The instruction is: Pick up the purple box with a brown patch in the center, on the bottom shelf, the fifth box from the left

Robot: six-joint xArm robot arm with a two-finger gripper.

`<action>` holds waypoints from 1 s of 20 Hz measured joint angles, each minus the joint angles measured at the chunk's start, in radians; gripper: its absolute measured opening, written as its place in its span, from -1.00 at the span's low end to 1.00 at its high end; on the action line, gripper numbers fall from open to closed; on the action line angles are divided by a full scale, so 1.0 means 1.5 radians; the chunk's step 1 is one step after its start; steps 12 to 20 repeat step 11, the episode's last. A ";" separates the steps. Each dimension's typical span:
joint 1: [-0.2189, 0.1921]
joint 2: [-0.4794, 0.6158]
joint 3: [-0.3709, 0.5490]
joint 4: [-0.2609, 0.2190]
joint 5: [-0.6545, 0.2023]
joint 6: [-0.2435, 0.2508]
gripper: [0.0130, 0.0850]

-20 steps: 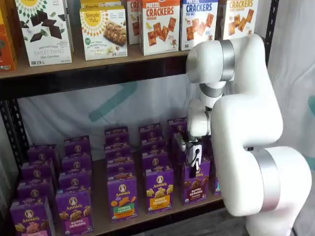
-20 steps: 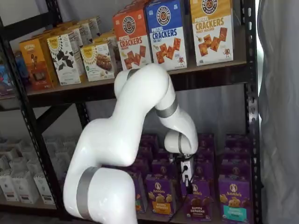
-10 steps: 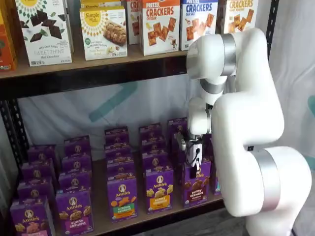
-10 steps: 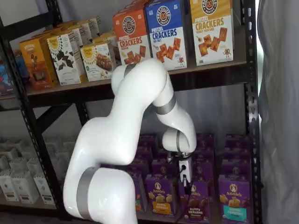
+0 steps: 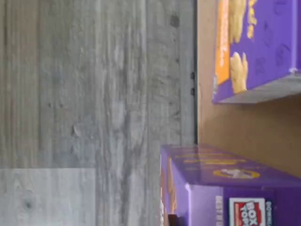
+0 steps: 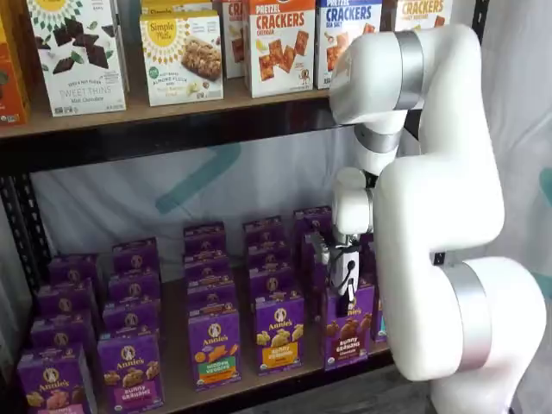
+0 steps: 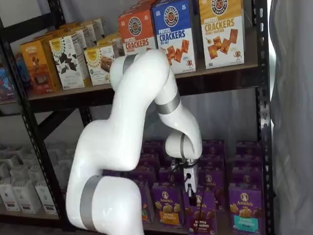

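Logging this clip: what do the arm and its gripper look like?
The arm is glossy white with rounded, bulky links and silver-grey bands at the joints. The gripper has a small white body and thin black fingers, with a dark cable looping beside it. No logos or markings are legible on the arm in either shelf view.

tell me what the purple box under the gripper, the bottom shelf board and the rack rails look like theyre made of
The purple box: printed paperboard, slightly glossy, judging by its crisp folded edges and full-colour print. The bottom shelf: light-brown matte board, probably wood or particleboard; no grain is clear enough to tell which. The rack rails: black painted metal, likely steel, thin straight uprights with a faint sheen.
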 joint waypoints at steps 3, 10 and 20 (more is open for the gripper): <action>0.004 -0.032 0.042 0.006 -0.005 -0.002 -0.44; 0.008 -0.102 0.127 0.012 -0.016 -0.004 -0.44; 0.008 -0.111 0.137 0.011 -0.016 -0.003 -0.44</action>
